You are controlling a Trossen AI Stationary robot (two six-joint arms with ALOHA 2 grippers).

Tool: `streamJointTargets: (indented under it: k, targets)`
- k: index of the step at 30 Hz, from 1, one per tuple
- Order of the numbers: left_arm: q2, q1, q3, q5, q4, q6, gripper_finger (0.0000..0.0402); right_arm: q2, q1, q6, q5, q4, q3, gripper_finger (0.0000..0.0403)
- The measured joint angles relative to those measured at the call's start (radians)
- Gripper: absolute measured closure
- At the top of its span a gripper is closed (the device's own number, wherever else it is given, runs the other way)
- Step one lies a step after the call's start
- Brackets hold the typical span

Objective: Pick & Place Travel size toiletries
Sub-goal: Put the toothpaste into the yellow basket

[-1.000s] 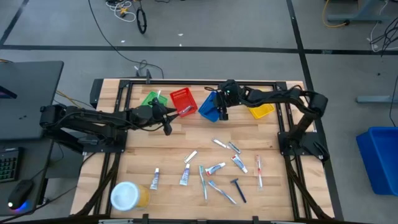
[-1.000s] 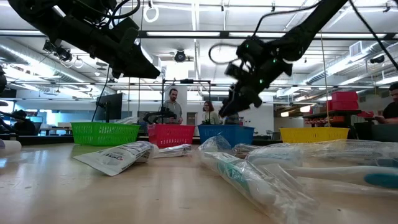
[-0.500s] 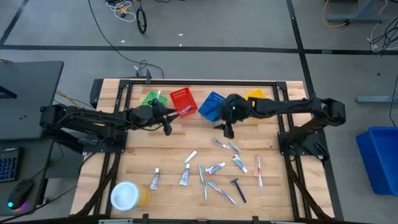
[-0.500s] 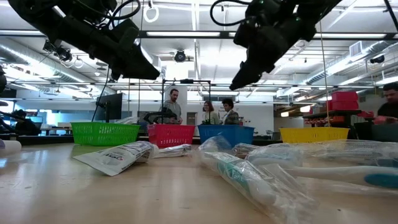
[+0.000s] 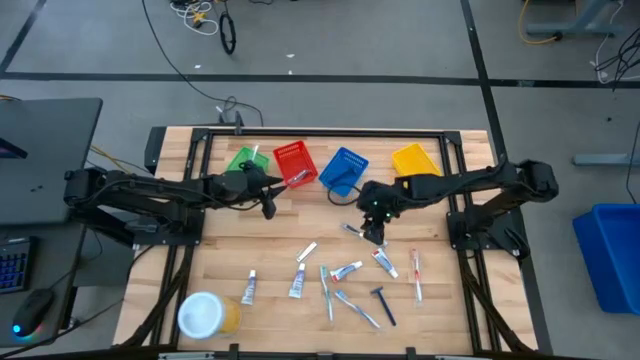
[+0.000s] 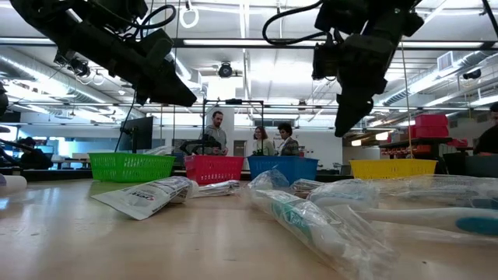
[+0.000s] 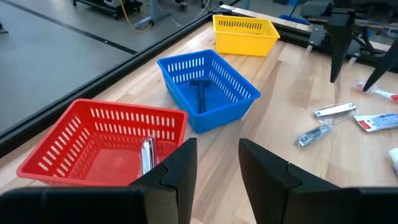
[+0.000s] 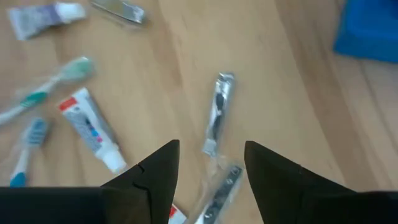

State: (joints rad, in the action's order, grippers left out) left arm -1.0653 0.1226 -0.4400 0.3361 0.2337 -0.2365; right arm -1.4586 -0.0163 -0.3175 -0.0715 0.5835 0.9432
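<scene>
Baskets: four baskets (image 5: 343, 170) stand in a row along the far edge of the counter (image 5: 270, 250).
Toiletries: the travel size toiletries (image 5: 345, 270) lie scattered across the near half, right of centre.
Jar: a jar (image 5: 205, 315) sits at the near-left corner.
Left tool (image 5: 268, 192): above the counter, just before the second basket from the left.
Right tool (image 5: 372, 232): over the toiletries nearest the baskets.

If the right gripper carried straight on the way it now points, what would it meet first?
Most likely the wrapped silver item lying on the wooden table just ahead of the open right gripper, between its fingertips' line; how far off it is remains unclear.
</scene>
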Motion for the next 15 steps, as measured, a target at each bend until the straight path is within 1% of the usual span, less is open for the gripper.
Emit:
streamJointTargets:
  k: [2, 6, 8, 12, 15]
  targets:
    - [0.000, -0.002, 0.000, 0.000, 0.000, -0.015, 0.0276, 0.000, 0.021, -0.027, 0.022, 0.006, 0.000, 0.0213]
    - [0.000, -0.014, 0.000, 0.000, 0.000, -0.019, 0.0276, 0.000, 0.058, -0.067, 0.029, -0.019, -0.027, 0.0213]
    - [0.000, -0.026, 0.000, 0.000, 0.000, -0.010, 0.0276, -0.001, 0.077, -0.074, 0.072, -0.019, -0.047, 0.0214]
    - [0.000, -0.051, 0.000, -0.001, 0.000, 0.008, 0.0276, -0.001, 0.100, -0.161, 0.172, -0.021, -0.098, 0.0213]
    - [0.000, -0.066, 0.000, -0.001, 0.000, 0.008, 0.0276, -0.001, 0.109, -0.220, 0.187, -0.026, -0.135, 0.0211]
